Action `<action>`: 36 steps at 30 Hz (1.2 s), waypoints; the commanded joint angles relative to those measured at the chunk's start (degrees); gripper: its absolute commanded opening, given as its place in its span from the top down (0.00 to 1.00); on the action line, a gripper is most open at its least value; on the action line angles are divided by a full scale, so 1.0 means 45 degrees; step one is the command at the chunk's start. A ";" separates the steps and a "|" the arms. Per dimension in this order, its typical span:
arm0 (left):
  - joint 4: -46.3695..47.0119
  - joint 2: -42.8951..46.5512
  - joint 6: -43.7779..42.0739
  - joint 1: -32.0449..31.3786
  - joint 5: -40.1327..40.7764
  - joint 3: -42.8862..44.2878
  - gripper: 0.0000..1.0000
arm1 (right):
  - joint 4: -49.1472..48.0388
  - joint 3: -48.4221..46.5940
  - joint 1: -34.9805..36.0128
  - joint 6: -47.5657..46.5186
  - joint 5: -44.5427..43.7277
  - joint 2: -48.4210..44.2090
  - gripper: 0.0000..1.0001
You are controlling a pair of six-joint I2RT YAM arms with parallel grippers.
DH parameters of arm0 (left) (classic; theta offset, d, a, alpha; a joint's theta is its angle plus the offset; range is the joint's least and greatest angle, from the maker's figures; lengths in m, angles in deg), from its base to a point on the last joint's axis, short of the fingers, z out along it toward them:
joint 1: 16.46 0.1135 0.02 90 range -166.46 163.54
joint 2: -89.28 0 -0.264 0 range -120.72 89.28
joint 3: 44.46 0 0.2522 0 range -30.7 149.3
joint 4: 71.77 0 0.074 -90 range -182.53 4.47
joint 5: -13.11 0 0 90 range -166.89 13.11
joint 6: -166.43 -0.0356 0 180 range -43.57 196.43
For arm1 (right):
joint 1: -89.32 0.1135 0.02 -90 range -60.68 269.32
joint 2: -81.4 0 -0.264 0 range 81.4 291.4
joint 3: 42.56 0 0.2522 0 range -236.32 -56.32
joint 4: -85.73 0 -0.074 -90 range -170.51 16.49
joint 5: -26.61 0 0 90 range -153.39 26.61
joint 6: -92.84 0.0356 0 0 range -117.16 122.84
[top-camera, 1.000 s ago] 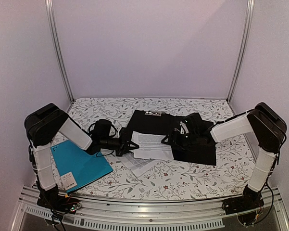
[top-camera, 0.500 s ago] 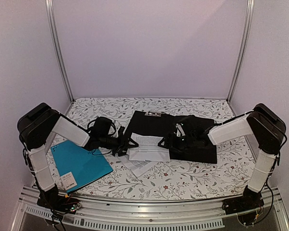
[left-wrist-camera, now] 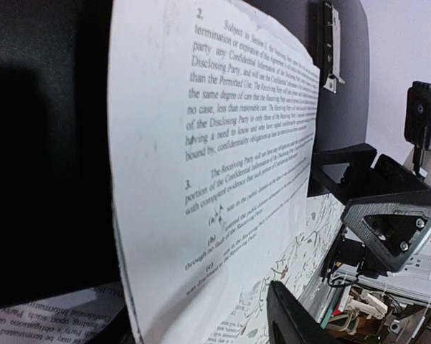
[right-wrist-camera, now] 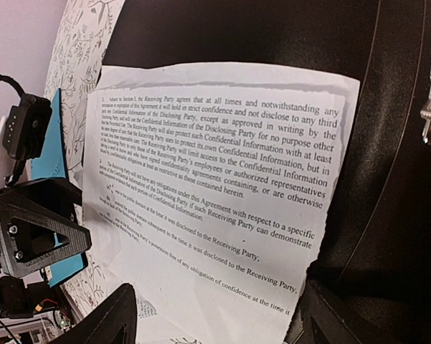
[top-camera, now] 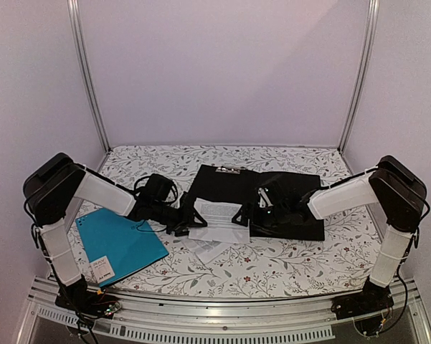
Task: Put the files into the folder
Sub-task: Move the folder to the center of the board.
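Observation:
The black folder [top-camera: 287, 215] lies open at mid-table with its silver clip [top-camera: 226, 170] at the far edge. One printed white sheet of the files [top-camera: 219, 218] is over the folder's left half, its near corner over the tablecloth. A second sheet [top-camera: 209, 249] lies under it on the cloth. My left gripper [top-camera: 186, 217] stands open at the sheet's left edge, its fingers apart in the left wrist view [left-wrist-camera: 201, 319]. My right gripper [top-camera: 245, 213] hovers open over the sheet's right edge, jaws wide in the right wrist view [right-wrist-camera: 215, 319]. In that view the sheet [right-wrist-camera: 222, 179] bows up off the folder [right-wrist-camera: 272, 36].
A teal-blue folder [top-camera: 118, 244] lies at the near left beside the left arm. The floral tablecloth [top-camera: 287, 265] runs to the metal rail [top-camera: 215, 315] at the front. White walls and aluminium posts [top-camera: 86, 79] close in the back and sides.
The left jaws have opened off the sheet. The right gripper slid left over the sheet's right edge, and the sheet now lies slightly farther left.

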 commanded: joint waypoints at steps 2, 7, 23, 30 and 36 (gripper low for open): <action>-0.0894 0.0389 -0.0578 -0.0163 0.0348 0.0289 0.53 | 0.0940 0.0060 0.0149 0.0107 -0.0338 -0.0023 0.22; -0.1615 0.0630 -0.1231 -0.0138 0.0754 0.0676 0.66 | 0.2001 -0.0243 0.0126 -0.0587 -0.0855 -0.0163 0.21; -0.4221 -0.0883 -0.3580 0.1217 -0.0145 0.3831 1.00 | 0.8352 -0.3823 -0.1355 -0.6368 -0.3634 -0.2068 0.15; -0.4322 -0.3096 -0.3568 0.1631 -0.0347 0.6022 1.00 | 0.8780 -0.6091 -0.1896 -0.7313 -0.5290 -0.0195 0.15; -0.5000 -0.4934 -0.3562 0.1647 -0.0227 0.7770 1.00 | 0.9114 -0.7897 -0.1935 -0.7132 -0.6115 0.1933 0.18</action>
